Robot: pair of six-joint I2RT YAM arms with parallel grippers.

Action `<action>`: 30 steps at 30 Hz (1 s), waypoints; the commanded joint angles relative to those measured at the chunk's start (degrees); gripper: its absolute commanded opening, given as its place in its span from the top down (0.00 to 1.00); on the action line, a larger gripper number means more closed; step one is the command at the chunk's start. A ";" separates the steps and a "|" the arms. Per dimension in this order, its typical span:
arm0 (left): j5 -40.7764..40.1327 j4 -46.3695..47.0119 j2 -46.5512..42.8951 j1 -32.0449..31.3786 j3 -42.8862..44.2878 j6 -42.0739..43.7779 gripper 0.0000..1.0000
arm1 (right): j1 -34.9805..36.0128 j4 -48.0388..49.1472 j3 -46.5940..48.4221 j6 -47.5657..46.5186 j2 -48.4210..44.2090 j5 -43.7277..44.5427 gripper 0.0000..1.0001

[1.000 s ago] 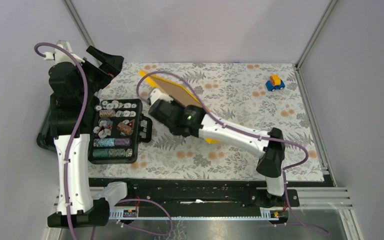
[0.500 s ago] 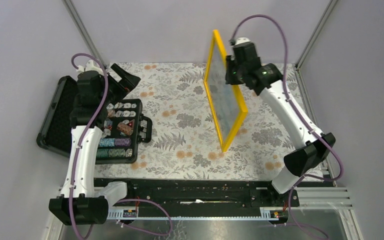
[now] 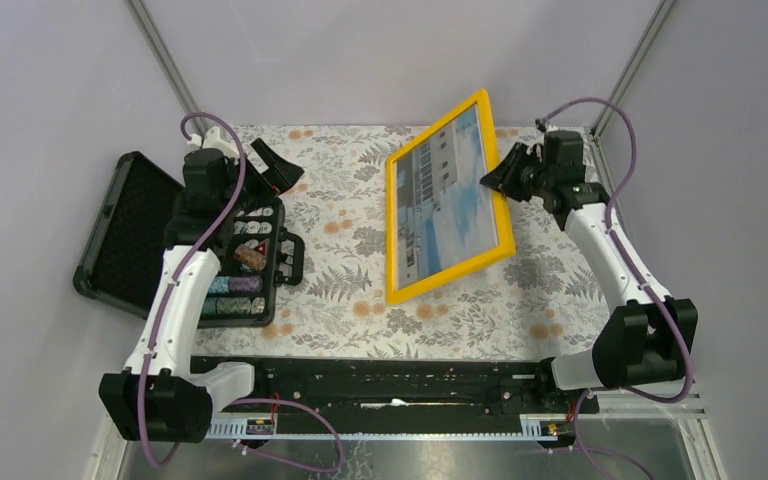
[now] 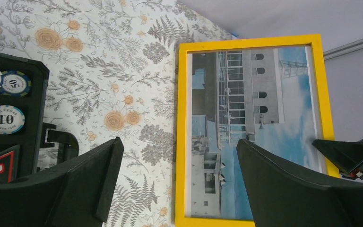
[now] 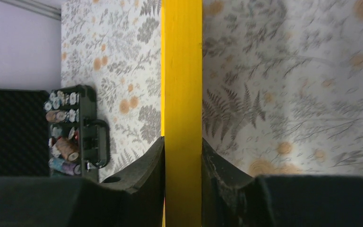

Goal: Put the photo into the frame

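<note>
overhead, the right gripper (image 3: 493, 180) pinches the thin yellow-orange frame (image 3: 391, 230) by one long edge, with its black fingers (image 5: 146, 161) pressed flat on both faces of the smooth rail. the rectangular frame tilts, raised at those fingers, with the opposite edge down by the floral cloth (image 3: 360, 320). the photo (image 3: 450, 200), blue sky and a white windowed building, sits behind the clear pane. the left gripper (image 3: 280, 168) hangs spread wide and empty, a black hard case (image 3: 290, 258) of round poker chips (image 3: 225, 285) beside its fingers.

Overhead view and both close wrist views share the frame (image 3: 448, 198).
</note>
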 commanded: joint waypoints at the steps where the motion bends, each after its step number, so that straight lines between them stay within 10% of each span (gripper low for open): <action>1: -2.65 3.77 0.26 -0.51 -1.58 3.52 0.03 | 0.06 9.77 -9.82 3.15 -1.88 -8.28 1.00; 16: -4.23 3.78 -0.97 -1.73 -3.74 4.81 0.04 | 2.65 47.95 -33.68 23.02 6.55 -10.10 1.00; 30: -4.57 5.07 -1.99 -1.72 -5.21 4.54 0.04 | 6.90 56.52 -17.66 27.04 31.03 -4.43 1.00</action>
